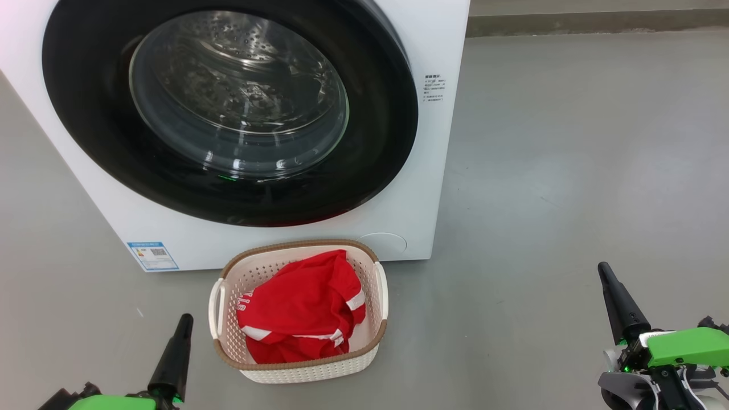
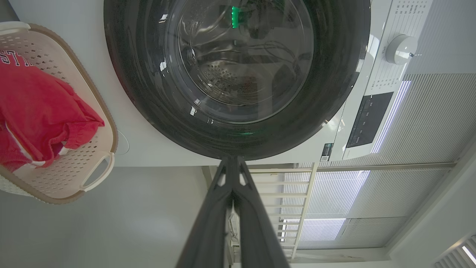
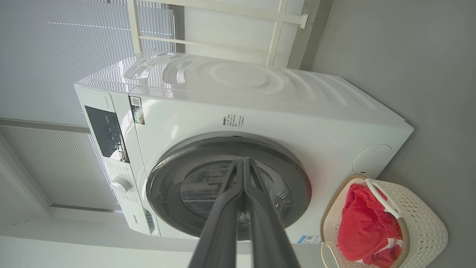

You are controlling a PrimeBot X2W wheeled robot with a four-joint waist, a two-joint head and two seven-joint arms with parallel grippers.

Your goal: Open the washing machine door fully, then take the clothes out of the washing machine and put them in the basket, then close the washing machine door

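The basket (image 1: pixel 307 370) of red clothes (image 1: pixel 302 307) is sitting on the grey floor (image 1: pixel 569 171) just before the washing machine (image 1: pixel 433 171), whose closed washing machine door (image 1: pixel 85 114) is facing near; the left pincer (image 1: pixel 185 320) and right pincer (image 1: pixel 603 269) are flanking it, pinched shut, pointing far.

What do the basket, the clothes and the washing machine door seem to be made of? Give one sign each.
Basket: probably matte cream plastic, moulded with even holes. Clothes: soft red fabric, creased and folded. Washing machine door: glossy black ring, likely plastic, around clear glass; both mirror lights.
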